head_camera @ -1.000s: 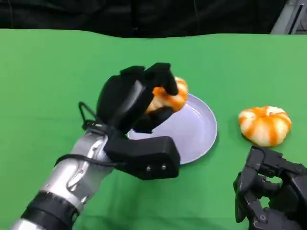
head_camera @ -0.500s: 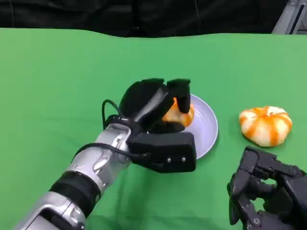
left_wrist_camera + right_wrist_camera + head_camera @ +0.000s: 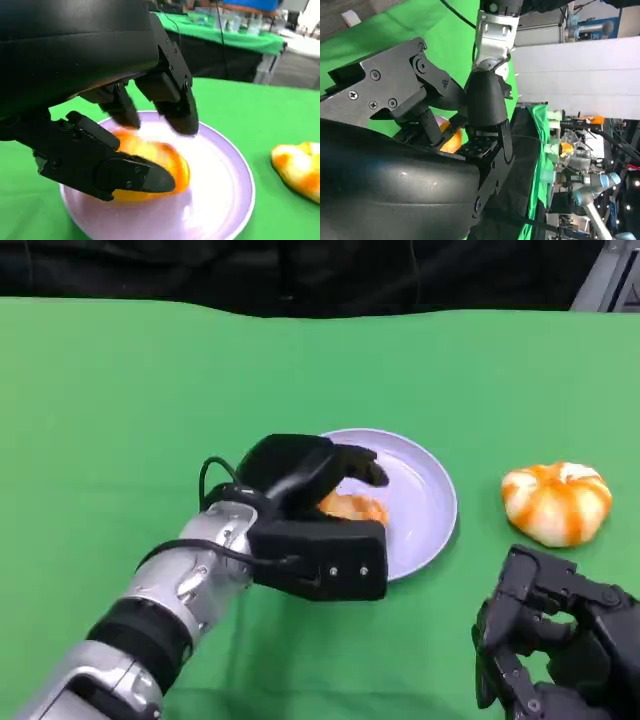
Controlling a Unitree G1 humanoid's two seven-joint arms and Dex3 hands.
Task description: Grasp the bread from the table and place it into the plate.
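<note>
1. No text, label, brand, number or sign can be read in any of the views.
2. The background benches in the wrist views carry small cluttered items, too blurred to show any lettering.

Green cloth [image 3: 120,390] over table; black backdrop [image 3: 300,270] behind far edge.
</note>
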